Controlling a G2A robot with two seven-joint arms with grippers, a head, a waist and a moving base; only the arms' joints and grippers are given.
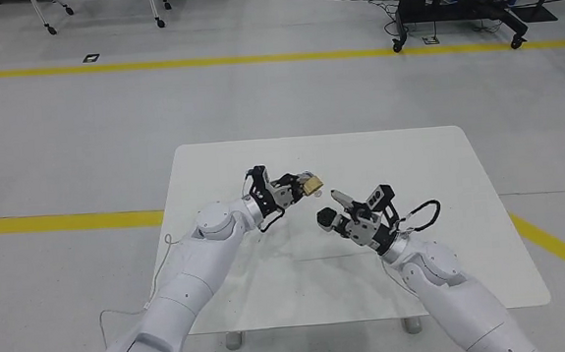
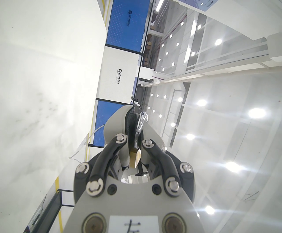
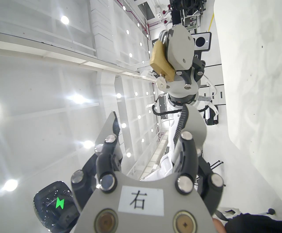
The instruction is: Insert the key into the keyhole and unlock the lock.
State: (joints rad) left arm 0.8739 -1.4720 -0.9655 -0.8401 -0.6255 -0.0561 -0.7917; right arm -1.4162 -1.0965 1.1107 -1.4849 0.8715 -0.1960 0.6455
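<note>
My left gripper point(image 1: 298, 186) is held above the middle of the white table point(image 1: 436, 264), shut on a brass padlock point(image 1: 311, 184). In the left wrist view the lock's brass body point(image 2: 134, 159) and steel shackle point(image 2: 141, 122) sit between the closed fingers. In the right wrist view the padlock point(image 3: 160, 60) hangs in the left gripper point(image 3: 174, 55), and a silver key point(image 3: 162, 83) sticks out of its keyhole end. My right gripper point(image 3: 152, 118) faces the lock from a short distance, open and holding nothing. In the top view the right gripper point(image 1: 334, 208) is just to the right of the lock and nearer the robot.
Both arms hover over the bare white tabletop point(image 1: 270, 275). A yellow floor line point(image 1: 156, 64) runs across behind the table, and dark equipment carts point(image 1: 458, 6) stand far back right.
</note>
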